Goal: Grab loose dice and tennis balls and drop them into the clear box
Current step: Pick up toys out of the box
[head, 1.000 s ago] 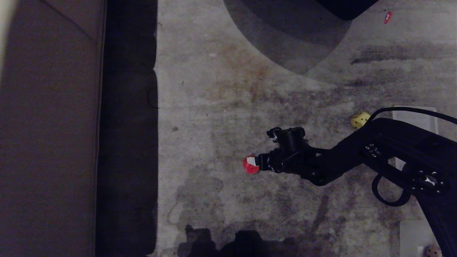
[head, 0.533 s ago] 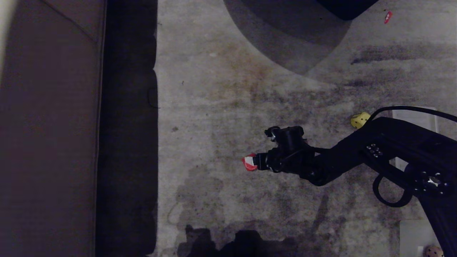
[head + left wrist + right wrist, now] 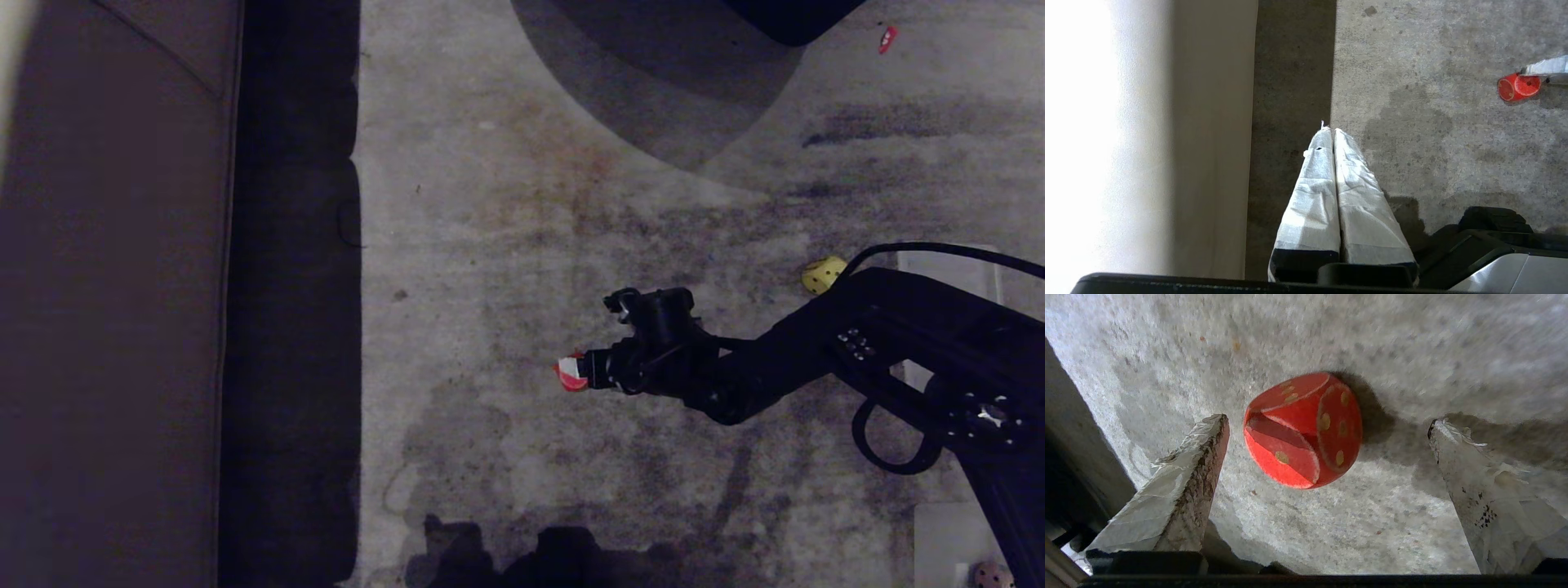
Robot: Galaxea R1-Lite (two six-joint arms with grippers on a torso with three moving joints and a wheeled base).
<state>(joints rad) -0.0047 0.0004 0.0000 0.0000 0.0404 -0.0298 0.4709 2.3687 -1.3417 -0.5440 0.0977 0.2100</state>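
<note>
While my right gripper [image 3: 1327, 457] hangs over the carpet [image 3: 506, 245] with its fingers [image 3: 1184, 486] spread wide, the red die [image 3: 1303, 430] lies on the floor between them, and neither finger touches it. It looks to me like a stiff, light cube, perhaps wood or hard foam, so I judge it will not squash or break under pressure. Its corners are rounded and its faces are smooth, so it may roll or slip out if I press on the corners; I think the best hold is on two opposite flat faces, with the fingers low around its middle. My left gripper [image 3: 1333, 134] is parked near the sofa base, its fingers pressed together on nothing. A yellow die [image 3: 823, 274] lies farther away beside my right arm. I see only pips on the dice, no brand, label or readable writing anywhere.
</note>
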